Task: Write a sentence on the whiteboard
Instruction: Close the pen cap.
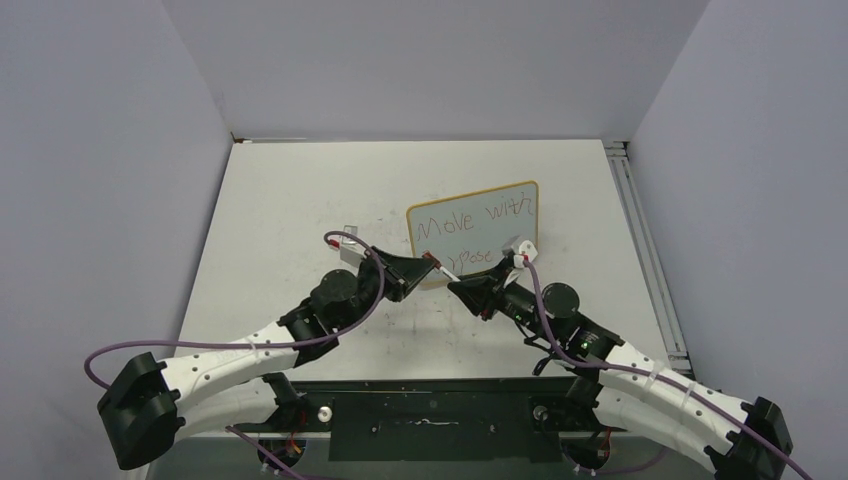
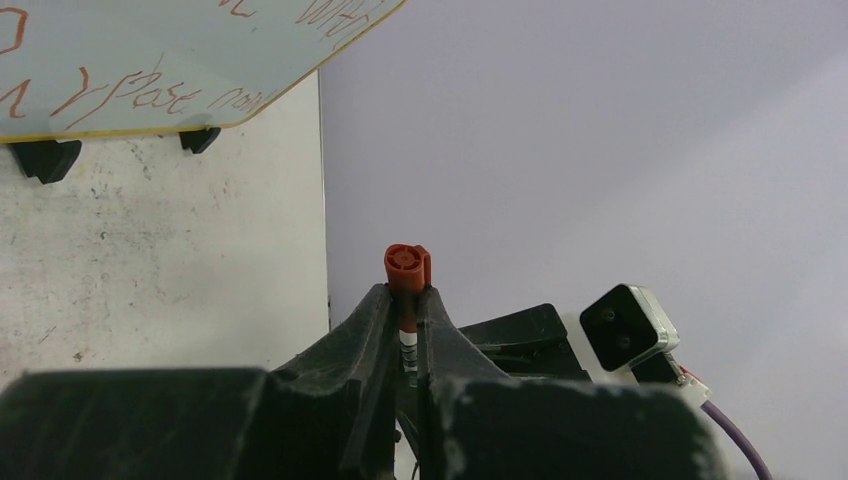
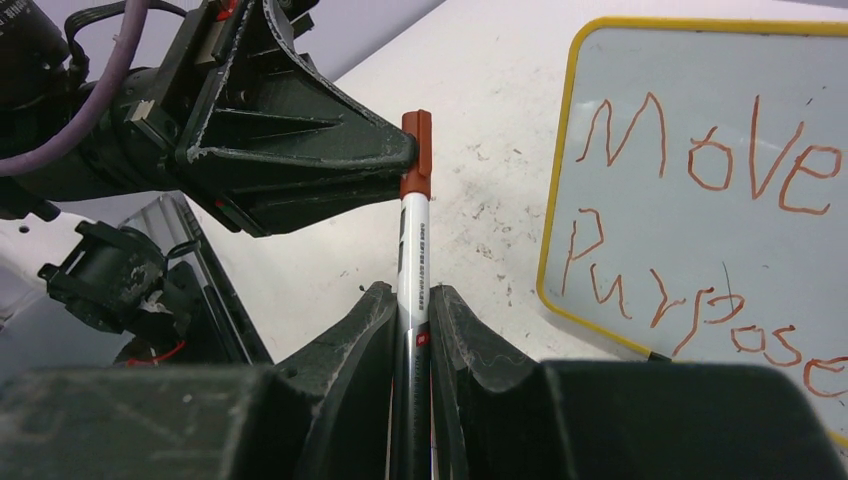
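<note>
Whiteboard [image 1: 473,232] sat on tabletop [image 1: 290,200], right of centre, sentence [image 3: 655,135] "Move with Purpose now" across two lines. Left jaws closed on red cap [image 3: 416,150] of marker [image 3: 413,250]; right jaws clamped its barrel, just before board's near edge.

A white table [image 1: 300,200] fills the floor of the scene, its surface scuffed and speckled with grey marks (plainest in the wrist views). Pale lavender-grey walls [image 1: 420,60] close it in on the left, far and right sides. Along the table's right edge runs a metal rail [image 1: 643,240], from the far corner toward the near side. Above the middle of the table a marker [image 1: 442,267] slants in the air, its white barrel printed with small dark lettering and its red-orange cap [image 3: 416,150] at the left, slightly farther end.
</note>
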Controlling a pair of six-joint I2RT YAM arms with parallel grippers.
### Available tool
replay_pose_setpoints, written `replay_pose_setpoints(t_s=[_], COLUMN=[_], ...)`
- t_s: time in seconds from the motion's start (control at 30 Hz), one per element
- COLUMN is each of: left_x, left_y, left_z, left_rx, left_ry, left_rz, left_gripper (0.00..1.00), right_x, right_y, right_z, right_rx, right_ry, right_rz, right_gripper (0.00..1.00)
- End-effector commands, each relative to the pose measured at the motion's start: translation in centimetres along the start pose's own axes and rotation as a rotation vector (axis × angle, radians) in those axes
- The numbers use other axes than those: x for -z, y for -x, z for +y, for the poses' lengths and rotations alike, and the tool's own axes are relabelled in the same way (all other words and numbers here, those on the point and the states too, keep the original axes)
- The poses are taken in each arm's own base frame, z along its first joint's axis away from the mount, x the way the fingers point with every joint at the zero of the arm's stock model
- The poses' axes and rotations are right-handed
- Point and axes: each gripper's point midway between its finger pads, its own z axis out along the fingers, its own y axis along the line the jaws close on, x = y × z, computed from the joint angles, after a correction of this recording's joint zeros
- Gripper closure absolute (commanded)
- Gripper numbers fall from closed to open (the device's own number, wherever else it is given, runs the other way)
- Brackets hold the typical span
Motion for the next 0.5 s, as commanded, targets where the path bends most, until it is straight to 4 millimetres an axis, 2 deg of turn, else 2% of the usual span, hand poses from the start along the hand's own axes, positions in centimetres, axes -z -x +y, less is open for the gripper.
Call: replay_pose_setpoints(t_s=[0.0,0.03,0.1,0.17,0.37,0.47], left_x=[0.8,0.8,0.7,0.7,1.4,1.9], left_y=[-2.5,-2.5,-2.3,-2.1,-1.2,-0.9], left_z=[-4.4,-4.8,-5.5,-6.1,-8.1,-8.1], left_rx=[-0.037,-0.044,-0.065,-0.086,-0.139,-0.163], left_ry=[-0.115,-0.122,-0.136,-0.145,-0.196,-0.197], left_rz=[0.144,0.144,0.143,0.139,0.117,0.108], left_gripper=[1.00,1.00,0.92,0.80,0.54,0.41], right_x=[0.2,0.3,0.3,0.3,0.4,0.5], right_y=[5.1,5.1,5.1,5.2,5.2,5.6], right_z=[0.9,0.8,0.8,0.8,0.4,-0.1], right_rx=[-0.002,-0.002,-0.005,-0.007,-0.003,-0.009], right_ry=[0.016,0.013,0.011,0.011,-0.015,-0.047], right_rz=[-0.207,-0.209,-0.210,-0.213,-0.208,-0.219], right_gripper=[0.95,0.95,0.95,0.95,0.95,0.95])
